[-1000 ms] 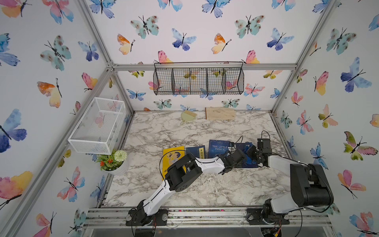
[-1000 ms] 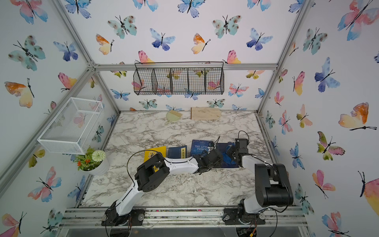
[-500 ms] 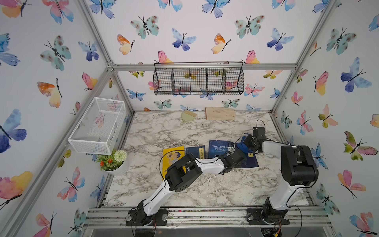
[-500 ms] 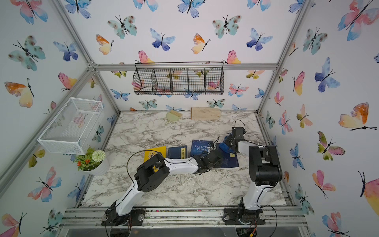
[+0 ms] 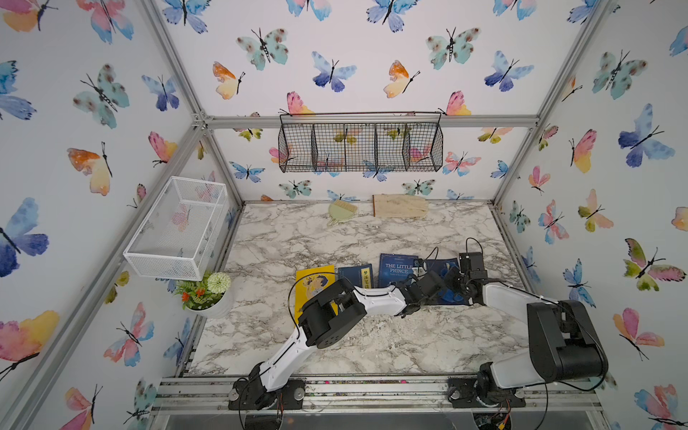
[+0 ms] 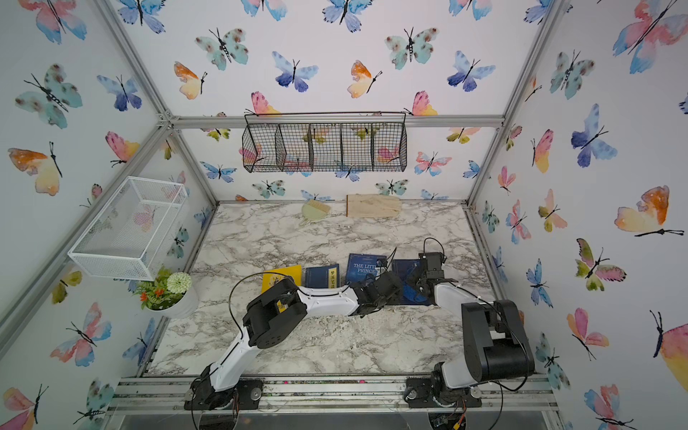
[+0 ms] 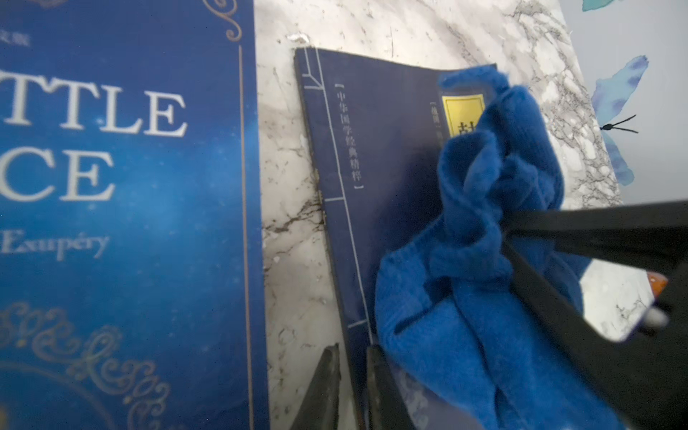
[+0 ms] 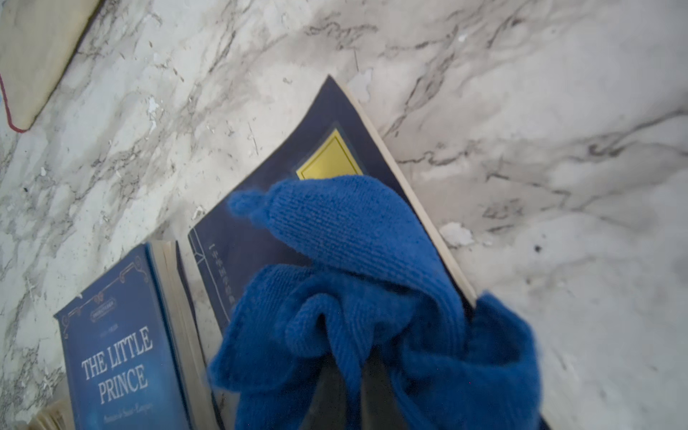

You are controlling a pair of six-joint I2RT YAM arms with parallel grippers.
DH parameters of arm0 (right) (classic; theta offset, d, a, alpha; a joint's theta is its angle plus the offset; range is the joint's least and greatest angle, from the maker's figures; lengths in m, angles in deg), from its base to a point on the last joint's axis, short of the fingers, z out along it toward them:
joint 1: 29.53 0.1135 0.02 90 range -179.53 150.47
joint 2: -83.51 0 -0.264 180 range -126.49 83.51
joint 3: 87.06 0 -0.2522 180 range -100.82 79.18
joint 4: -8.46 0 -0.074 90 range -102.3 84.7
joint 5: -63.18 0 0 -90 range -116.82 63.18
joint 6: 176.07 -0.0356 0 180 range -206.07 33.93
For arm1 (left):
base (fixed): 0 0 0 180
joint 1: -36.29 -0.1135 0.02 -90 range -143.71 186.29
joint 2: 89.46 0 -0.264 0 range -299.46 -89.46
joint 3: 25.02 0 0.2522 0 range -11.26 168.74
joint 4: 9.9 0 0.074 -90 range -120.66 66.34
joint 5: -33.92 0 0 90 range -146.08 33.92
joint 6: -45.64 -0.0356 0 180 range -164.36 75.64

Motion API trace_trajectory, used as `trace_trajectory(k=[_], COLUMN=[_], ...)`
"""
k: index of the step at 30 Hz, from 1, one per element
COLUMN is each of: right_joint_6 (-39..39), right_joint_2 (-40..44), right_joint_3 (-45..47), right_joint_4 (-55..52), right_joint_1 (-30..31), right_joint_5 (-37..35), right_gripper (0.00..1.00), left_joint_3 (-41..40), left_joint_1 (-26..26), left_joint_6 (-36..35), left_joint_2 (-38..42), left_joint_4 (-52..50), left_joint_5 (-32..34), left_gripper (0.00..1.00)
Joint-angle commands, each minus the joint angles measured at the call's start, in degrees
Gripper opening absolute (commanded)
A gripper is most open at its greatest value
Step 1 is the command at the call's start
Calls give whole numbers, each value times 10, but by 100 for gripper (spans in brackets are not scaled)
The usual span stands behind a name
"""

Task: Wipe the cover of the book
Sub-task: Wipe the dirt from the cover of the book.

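Navy book is laid flat at the right of marble table, w/ a narrow gap btwn its spine edge & Little Prince book. Blue cloth is clenched by right gripper on the cover. Left gripper is seen nearly closed at the spine edge. Open marble is seen beyond the far edge.

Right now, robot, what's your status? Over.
Left claw shut, at spine edge of navy book. Right claw shut on blue cloth, bunched on the cover, partly over yellow label. Little Prince book alongside, gap between, not blocking.
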Motion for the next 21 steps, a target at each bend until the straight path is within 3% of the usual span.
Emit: trace_trajectory(k=[1,10,14,21], right_joint_6=[4,10,3,0], right_joint_2=[-35,-239,-211,-94], right_joint_3=[2,-185,-154,-13], right_joint_4=[-77,-105,-97,-103], right_joint_1=[3,3,10,28], right_joint_5=[-5,4,-2,-18], right_gripper=[2,2,2,2], left_joint_3=[-25,-35,-36,-44], left_joint_1=[-4,-4,-4,-5], left_joint_6=[-4,1,2,5], left_joint_2=[-8,1,3,0], left_joint_4=[-69,-69,-67,-55], left_joint_5=[-14,-15,-17,-20], left_gripper=[16,16,16,16])
